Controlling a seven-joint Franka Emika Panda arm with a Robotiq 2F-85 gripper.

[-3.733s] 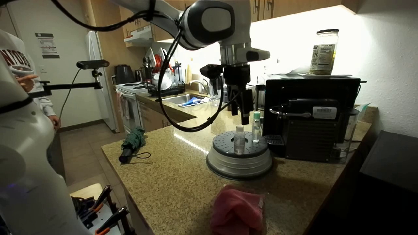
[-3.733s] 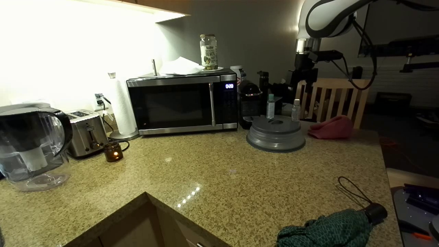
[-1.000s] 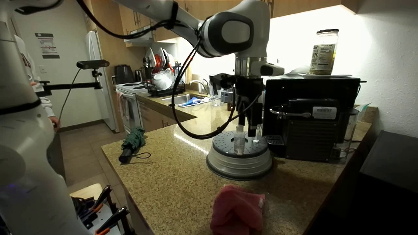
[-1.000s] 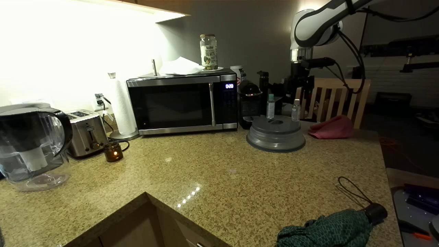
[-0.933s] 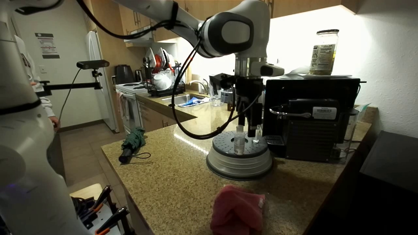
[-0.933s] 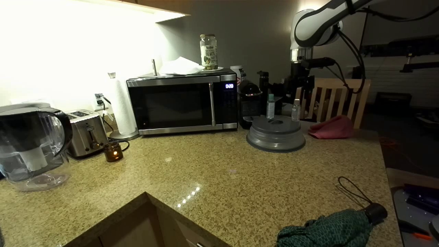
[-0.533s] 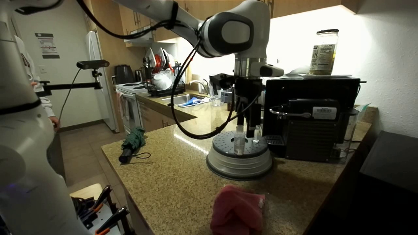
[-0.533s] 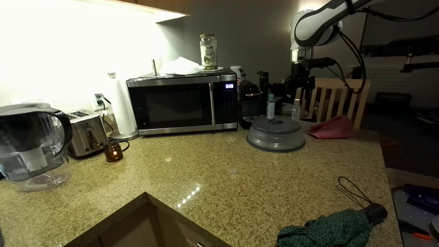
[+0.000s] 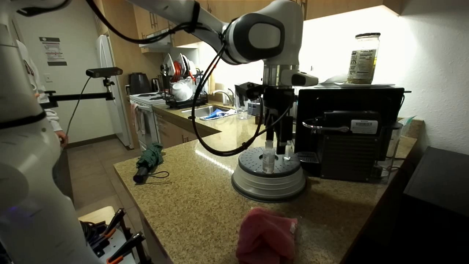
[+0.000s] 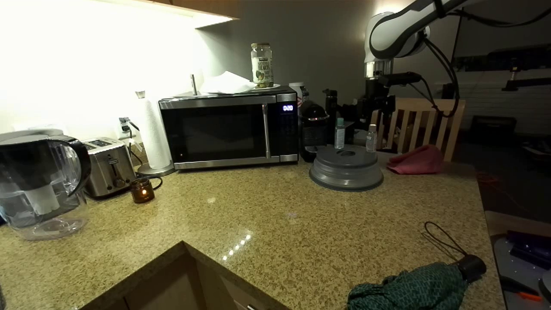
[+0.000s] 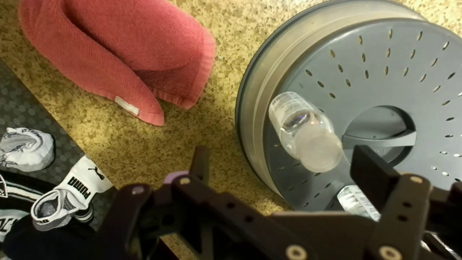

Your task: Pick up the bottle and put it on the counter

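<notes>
Two small clear bottles stand upright on the round grey disc (image 9: 269,185). One bottle (image 11: 288,115) has a whitish cap; it shows whole in both exterior views. The green-capped bottle (image 10: 339,135) is partly hidden behind a finger (image 11: 375,173) in the wrist view, its cap covered. My gripper (image 9: 276,146) points down over the disc, fingers spread wide. In the wrist view the whitish cap appears between the open gripper's (image 11: 279,155) fingertips, a little beyond them; nothing is gripped. The speckled tan counter (image 10: 275,215) spreads around the disc.
Close beside the disc stands a black coffee machine (image 9: 346,146), with the microwave (image 10: 228,133) behind it. A pink cloth (image 9: 267,234) lies on the counter near the disc. A folded green umbrella (image 9: 148,161) rests by the counter's edge.
Since the oldest frames my arm has come down toward the disc and shifted toward the microwave. Over the last second it has barely moved. Both bottles stayed put, and the fingers remained spread.
</notes>
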